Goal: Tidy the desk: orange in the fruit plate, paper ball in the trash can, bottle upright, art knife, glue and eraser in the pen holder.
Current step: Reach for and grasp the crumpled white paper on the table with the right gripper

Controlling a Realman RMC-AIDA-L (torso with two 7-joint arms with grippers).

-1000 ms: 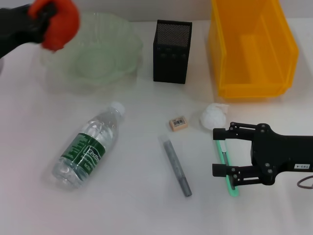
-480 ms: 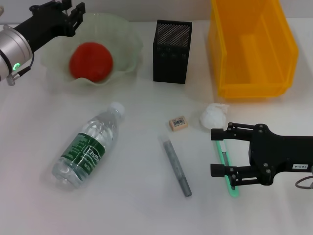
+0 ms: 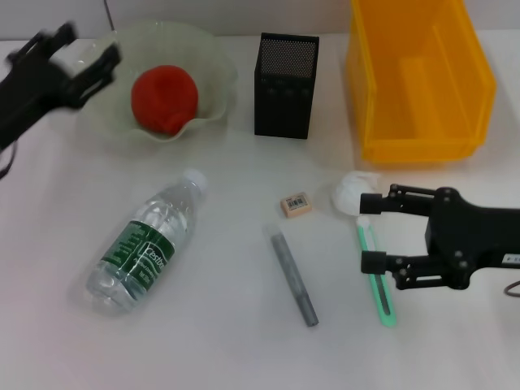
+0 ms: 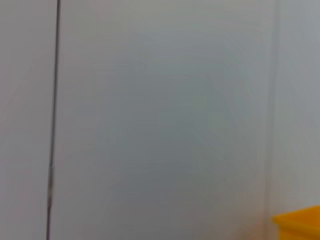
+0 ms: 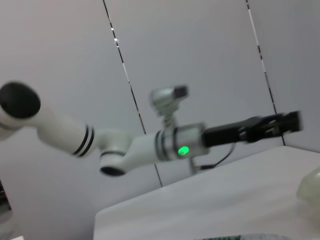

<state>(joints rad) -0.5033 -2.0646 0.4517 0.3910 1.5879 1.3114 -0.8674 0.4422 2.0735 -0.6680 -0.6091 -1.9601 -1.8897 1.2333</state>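
Orange [image 3: 165, 99]: in the fruit plate [image 3: 213, 61], far left (step done). Left gripper [image 3: 81, 58]: wide, empty, at the plate's left rim. Right gripper [image 3: 367, 231]: wide, well above the art knife [image 3: 378, 280], near right; paper ball [image 3: 349, 192] just beyond. Step in hand: paper ball pickup. Next: lower, close, carry to the trash can.

The bottle [image 3: 147, 247] lying on its side carries a green label with white script, too small to spell out surely; the eraser [image 3: 296, 204] shows a barcode label, its digits unreadable; nothing else legible.
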